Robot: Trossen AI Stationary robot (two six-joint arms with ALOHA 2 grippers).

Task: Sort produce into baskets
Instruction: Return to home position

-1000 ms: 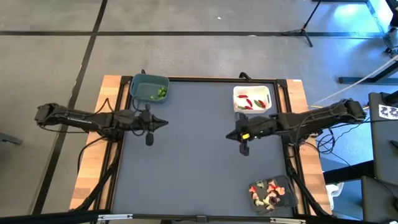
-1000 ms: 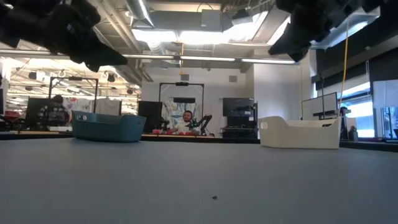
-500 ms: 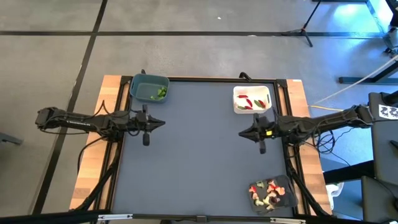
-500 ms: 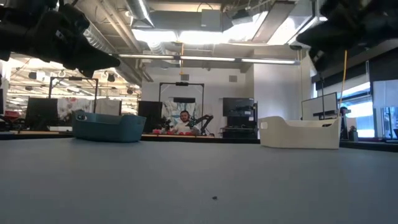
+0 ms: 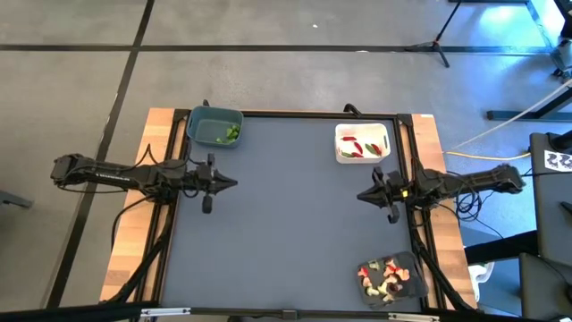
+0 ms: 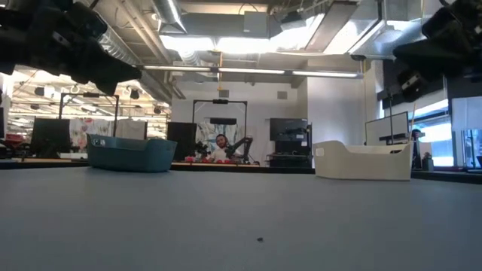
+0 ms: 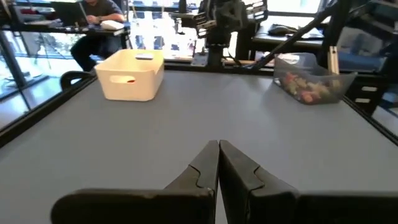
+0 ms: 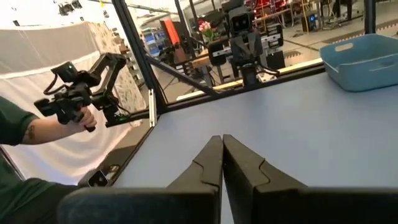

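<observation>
Looks finished, with all visible produce [image 5: 360,148] in the baskets [image 5: 214,110]; left gripper [image 5: 232,182] and right gripper [image 5: 362,195] at counter [image 5: 286,224] sides, fingers [image 7: 208,163] closed, empty.

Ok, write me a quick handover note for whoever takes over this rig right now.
Left pincer: shut, empty, over the mat's left edge.
Right pincer: shut, empty, near the mat's right edge.
Blue-grey tub, top left in the high view: green pieces.
White tub, top right: red and green pieces.
Dark tray, bottom right: mixed pieces.
Done: no loose produce shows on the mat, so sorting looks finished.
Left: probably only parking both arms.
</observation>
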